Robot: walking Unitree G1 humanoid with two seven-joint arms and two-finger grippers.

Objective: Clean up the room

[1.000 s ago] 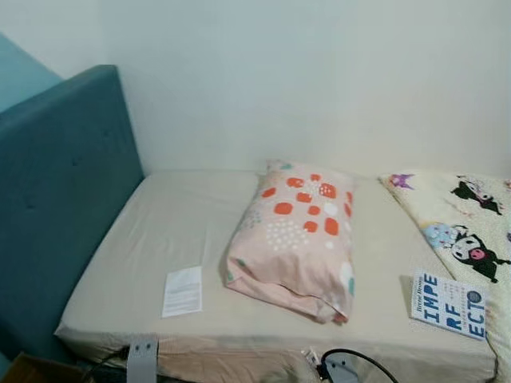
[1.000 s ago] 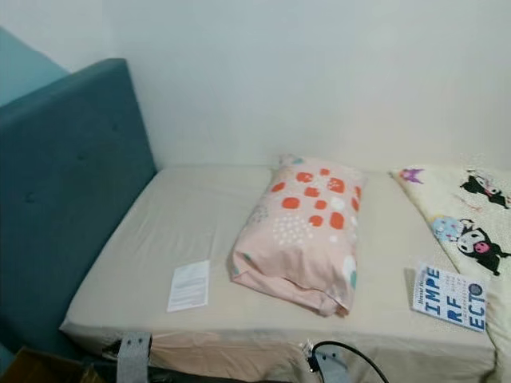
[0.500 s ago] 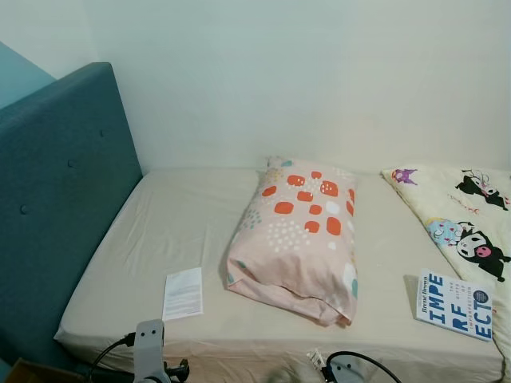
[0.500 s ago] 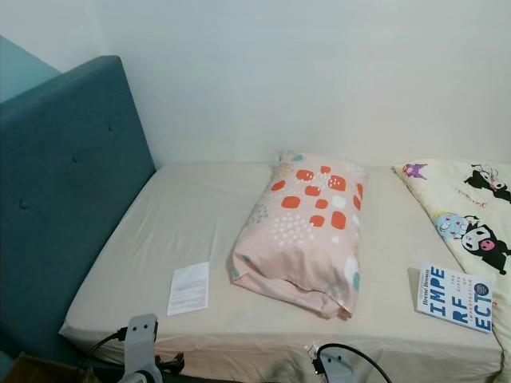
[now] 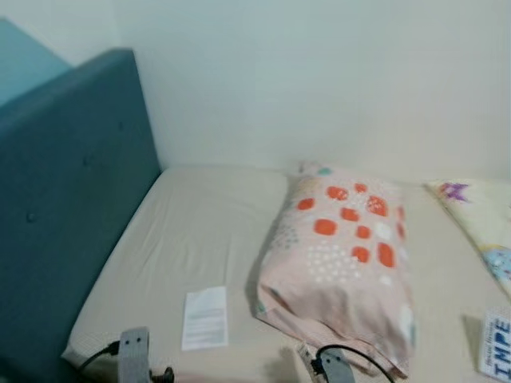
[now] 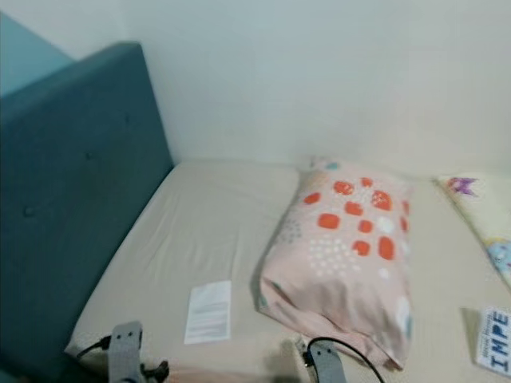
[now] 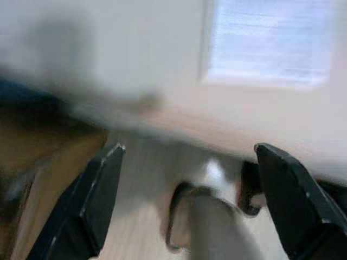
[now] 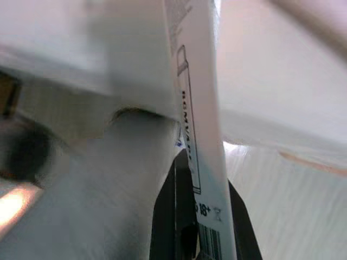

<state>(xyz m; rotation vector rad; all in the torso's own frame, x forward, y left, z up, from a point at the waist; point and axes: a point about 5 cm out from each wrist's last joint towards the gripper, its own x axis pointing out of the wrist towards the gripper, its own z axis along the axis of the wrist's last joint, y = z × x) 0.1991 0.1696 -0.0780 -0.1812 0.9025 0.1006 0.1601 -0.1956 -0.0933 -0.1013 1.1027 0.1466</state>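
Note:
A pink pillow (image 5: 343,255) with orange spots lies on the bed (image 5: 200,231), which has a beige sheet. Left of the pillow lies a white paper sheet (image 5: 205,317). A blue-lettered book (image 5: 497,357) shows at the right edge. My left arm (image 5: 133,359) and right arm (image 5: 335,369) stay low at the bed's near edge. In the blurred left wrist view, the left gripper (image 7: 190,149) is open with nothing between its fingers. The right gripper (image 8: 200,189) is shut on a thin white printed package (image 8: 190,81) that carries a barcode.
A tall teal headboard (image 5: 64,199) closes the bed's left side and a pale wall runs behind it. A cream cartoon-print blanket (image 5: 479,215) covers the bed's right part. Below the mattress edge, the left wrist view shows pale flooring (image 7: 49,179).
The camera has turned left and moved in, so the whole bed scene has slid right in the picture and blurred. The pillow, paper and book lie as before.

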